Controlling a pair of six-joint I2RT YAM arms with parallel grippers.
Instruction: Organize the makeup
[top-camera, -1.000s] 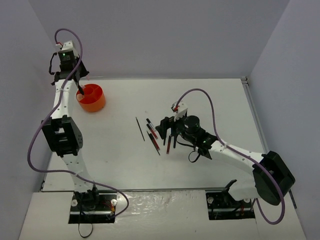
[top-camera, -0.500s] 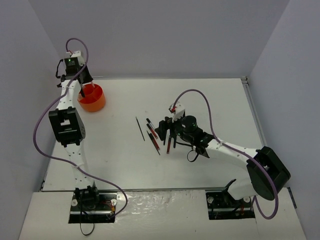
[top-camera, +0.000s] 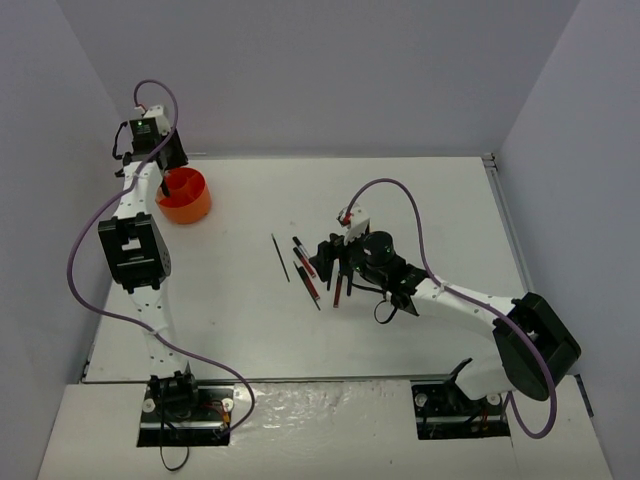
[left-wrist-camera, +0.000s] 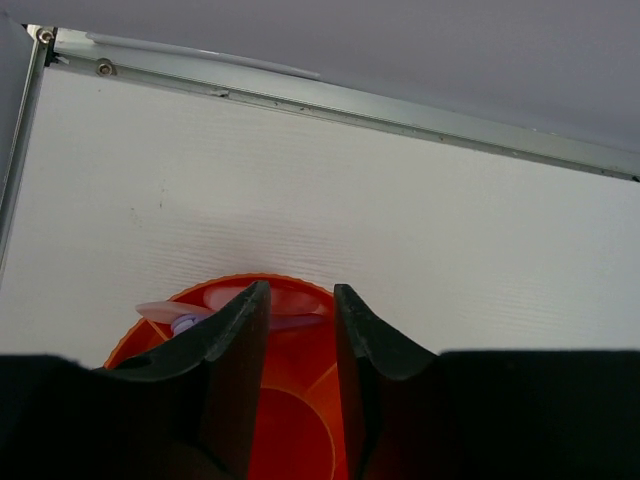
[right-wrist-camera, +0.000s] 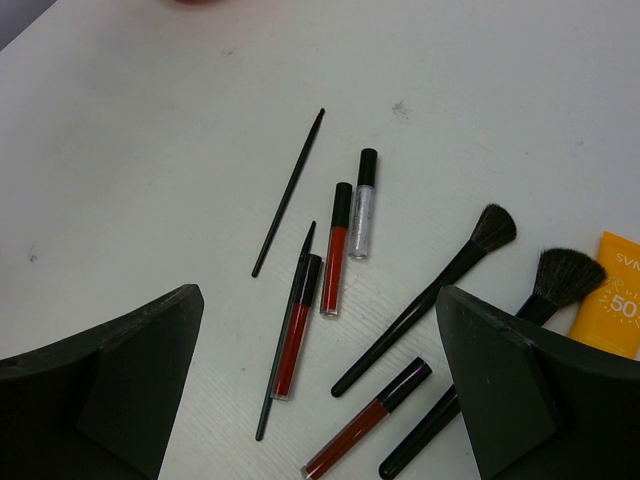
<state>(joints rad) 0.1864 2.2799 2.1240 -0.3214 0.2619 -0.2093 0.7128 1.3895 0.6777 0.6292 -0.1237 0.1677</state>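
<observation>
White desk (top-camera: 430, 200): left gripper (left-wrist-camera: 300, 295), jaws slightly parted, hangs above orange holder (top-camera: 185, 207) near far-left corner; right gripper (right-wrist-camera: 320, 310), spread wide, should straddle one red tube (right-wrist-camera: 335, 250) squarely.

Holder (top-camera: 184, 207) far left, pencil (right-wrist-camera: 288, 193) left of brushes (right-wrist-camera: 416, 309)

White table (top-camera: 450, 200) — orange holder (top-camera: 190, 211) at ten o'clock; thin black pencil (top-camera: 280, 257), red tubes (right-wrist-camera: 336, 250) and brushes (right-wrist-camera: 420, 305) near centre.
</observation>
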